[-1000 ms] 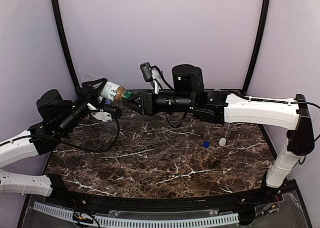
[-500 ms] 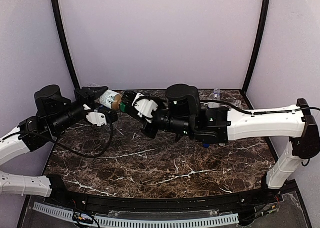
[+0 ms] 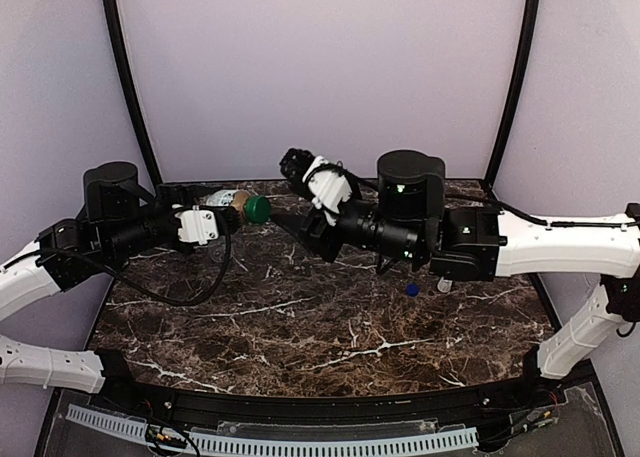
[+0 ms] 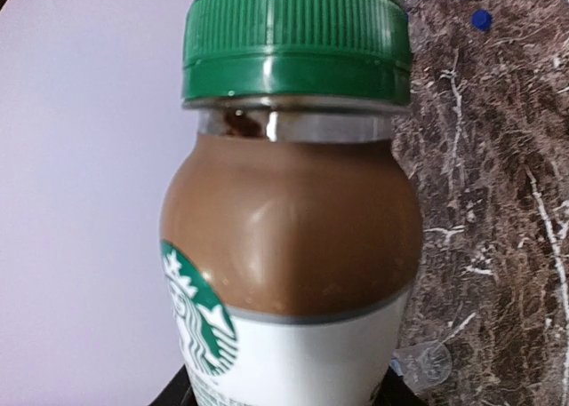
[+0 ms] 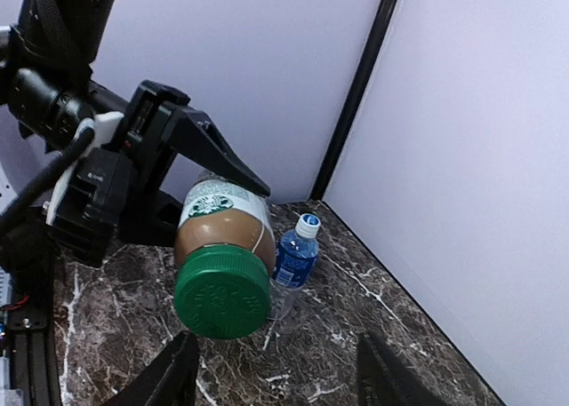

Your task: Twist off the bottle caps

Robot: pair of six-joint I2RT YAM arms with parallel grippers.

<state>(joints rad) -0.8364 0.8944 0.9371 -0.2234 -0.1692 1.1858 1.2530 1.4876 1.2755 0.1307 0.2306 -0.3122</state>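
The left gripper point(image 3: 214, 217) is pinching the short clear plastic bottle of brown drink point(image 4: 293, 264) by its white-labelled body, holding it sideways above the dark marble table point(image 3: 300, 327) at the upper left of the overhead view. Filled almost to the neck, it is probably handling as stiff, smooth and fairly heavy; its ribbed green plastic screw cap point(image 5: 222, 292) is offering the surest hold around the ridges. The right gripper point(image 5: 280, 379) is hanging spread and empty, facing that cap. Behind, a blue-labelled bottle point(image 5: 293, 259) is standing, fill unclear.
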